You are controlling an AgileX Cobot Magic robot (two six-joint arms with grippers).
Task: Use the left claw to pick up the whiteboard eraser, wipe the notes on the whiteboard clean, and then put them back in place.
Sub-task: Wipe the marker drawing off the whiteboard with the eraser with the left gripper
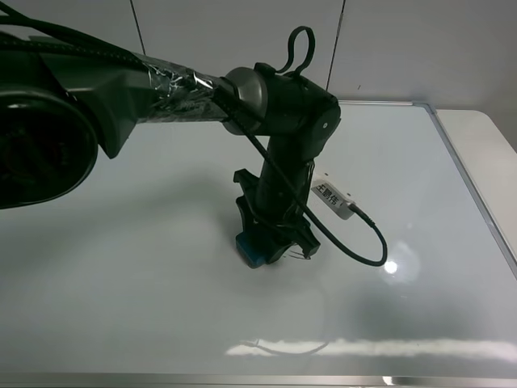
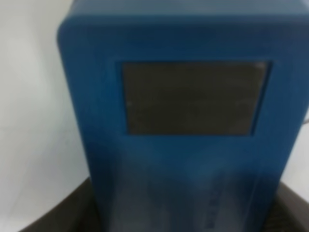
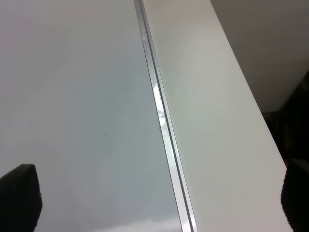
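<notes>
The left claw [image 1: 273, 246], jaws clamped on the whiteboard eraser [image 1: 249, 252], sits mid-way across the whiteboard [image 1: 121, 307]; a tilted stroke may miss the notes [image 1: 305, 256] alongside.

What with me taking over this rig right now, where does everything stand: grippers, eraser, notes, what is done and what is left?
Left claw: fingers shut on the whiteboard eraser, down at the middle of the whiteboard.
Right gripper: open, empty, over the board's silver frame.
Notes: a few thin black strokes show right beside the eraser.
Done: eraser picked up and at the notes.
Left: wipe those strokes off, then put the eraser back; its resting spot is not shown.
</notes>
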